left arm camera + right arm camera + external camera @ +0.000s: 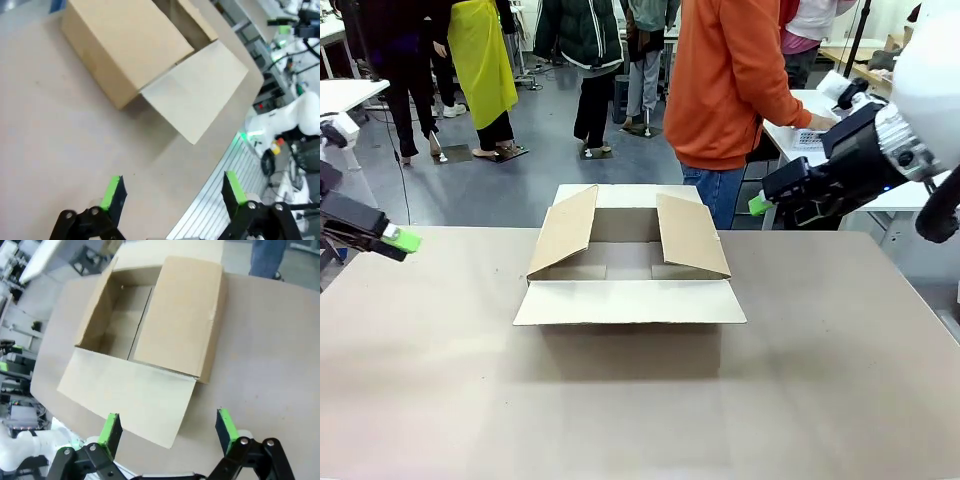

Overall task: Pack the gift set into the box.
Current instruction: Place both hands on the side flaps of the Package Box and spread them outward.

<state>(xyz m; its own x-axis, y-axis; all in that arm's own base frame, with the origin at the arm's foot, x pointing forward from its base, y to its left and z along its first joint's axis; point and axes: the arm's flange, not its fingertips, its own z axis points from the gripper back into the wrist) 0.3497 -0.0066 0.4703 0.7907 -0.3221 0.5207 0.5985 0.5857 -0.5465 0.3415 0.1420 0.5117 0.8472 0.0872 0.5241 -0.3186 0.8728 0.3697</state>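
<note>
The box (630, 300) stands in the middle of the table with all four flaps open and nothing inside; it also appears as the box (125, 45) and the box (150, 325) in the wrist views. My left gripper (402, 240) hovers open at the table's left edge, well away from the box; in its own view the left gripper (172, 185) has nothing between its pads. My right gripper (758, 204) is raised off the far right corner, and the right gripper (167, 422) is open and empty. A white perforated basket (806, 138), mostly hidden, lies under a person's hand on a side table.
A person in an orange top (730, 80) stands behind the box, turned toward the side table (800, 110) at the right. Several clothed mannequins stand farther back. The near flap (630, 302) lies flat toward me; wide bare tabletop (620, 410) surrounds the box.
</note>
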